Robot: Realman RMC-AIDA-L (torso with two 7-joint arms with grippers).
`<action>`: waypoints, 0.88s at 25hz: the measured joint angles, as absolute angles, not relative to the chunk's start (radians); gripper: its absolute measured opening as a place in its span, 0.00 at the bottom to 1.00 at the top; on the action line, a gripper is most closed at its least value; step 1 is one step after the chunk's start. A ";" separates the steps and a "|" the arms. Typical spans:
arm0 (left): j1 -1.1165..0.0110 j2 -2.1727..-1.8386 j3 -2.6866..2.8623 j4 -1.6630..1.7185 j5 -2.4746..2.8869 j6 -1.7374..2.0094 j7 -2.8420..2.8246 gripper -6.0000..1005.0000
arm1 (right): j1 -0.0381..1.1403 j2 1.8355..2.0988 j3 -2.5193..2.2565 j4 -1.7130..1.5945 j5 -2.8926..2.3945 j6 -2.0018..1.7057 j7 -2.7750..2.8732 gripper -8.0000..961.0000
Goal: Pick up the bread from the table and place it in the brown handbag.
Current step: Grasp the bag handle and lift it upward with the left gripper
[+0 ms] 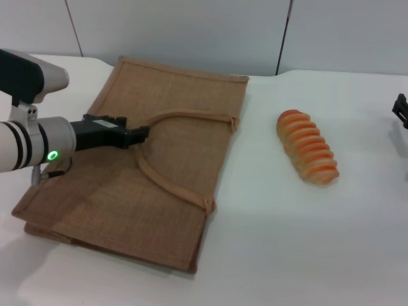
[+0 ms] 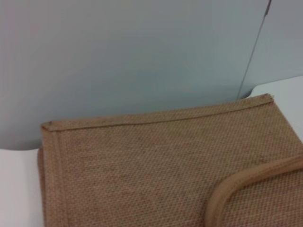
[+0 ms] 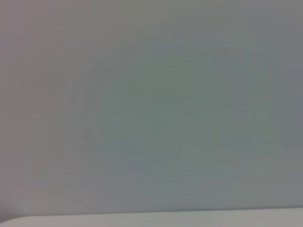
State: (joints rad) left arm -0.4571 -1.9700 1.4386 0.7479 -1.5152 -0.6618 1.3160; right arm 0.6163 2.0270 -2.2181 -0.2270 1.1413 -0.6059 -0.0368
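The brown handbag (image 1: 150,172) lies flat and closed on the table (image 1: 306,242), at 9 o'clock from centre in the head view. The left gripper (image 1: 141,134) sits at the upper handle (image 1: 191,116); you cannot tell whether it has closed on it. The bread (image 1: 307,155) rests untouched at 3 o'clock from the bag, well apart from it. The right gripper (image 1: 400,109) is parked at the table's right edge, its opening unreadable. Judged step: opening the bag. Next, raise the handle to open the mouth before fetching the bread.
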 joint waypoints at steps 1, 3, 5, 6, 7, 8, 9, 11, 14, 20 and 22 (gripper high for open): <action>-0.459 -1.971 1.432 0.744 -1.509 -0.663 1.313 0.57 | 0.617 2.027 -2.218 -0.227 1.141 -0.606 -0.037 0.90; -0.465 -1.972 1.420 0.731 -1.502 -0.667 1.311 0.57 | 0.618 2.027 -2.218 -0.227 1.141 -0.606 -0.037 0.90; -0.468 -1.973 1.418 0.725 -1.501 -0.667 1.310 0.57 | 0.618 2.027 -2.218 -0.227 1.141 -0.606 -0.037 0.90; -0.469 -1.973 1.418 0.722 -1.501 -0.665 1.309 0.57 | 0.618 2.026 -2.218 -0.227 1.141 -0.606 -0.037 0.90; -0.471 -1.974 1.418 0.715 -1.496 -0.662 1.308 0.57 | 0.618 2.026 -2.218 -0.227 1.141 -0.606 -0.037 0.90; -0.471 -1.974 1.418 0.715 -1.496 -0.662 1.308 0.57 | 0.618 2.026 -2.218 -0.227 1.141 -0.606 -0.037 0.90; -0.474 -1.974 1.418 0.711 -1.493 -0.661 1.308 0.57 | 0.619 2.026 -2.218 -0.227 1.141 -0.606 -0.038 0.90; -0.483 -1.974 1.418 0.700 -1.488 -0.663 1.308 0.57 | 0.619 2.026 -2.218 -0.227 1.141 -0.606 -0.038 0.90; -0.498 -1.974 1.419 0.688 -1.486 -0.669 1.308 0.56 | 0.620 2.026 -2.218 -0.227 1.141 -0.606 -0.040 0.90; -0.510 -1.977 1.424 0.686 -1.445 -0.670 1.308 0.56 | 0.620 2.026 -2.218 -0.227 1.141 -0.606 -0.040 0.90; -0.512 -1.979 1.422 0.686 -1.436 -0.670 1.305 0.56 | 0.620 2.026 -2.218 -0.227 1.141 -0.606 -0.039 0.90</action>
State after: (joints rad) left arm -0.5124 -1.9786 1.4222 0.6856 -1.4361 -0.6696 1.3045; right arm 0.6198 2.0263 -2.2181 -0.2270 1.1413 -0.6059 -0.0394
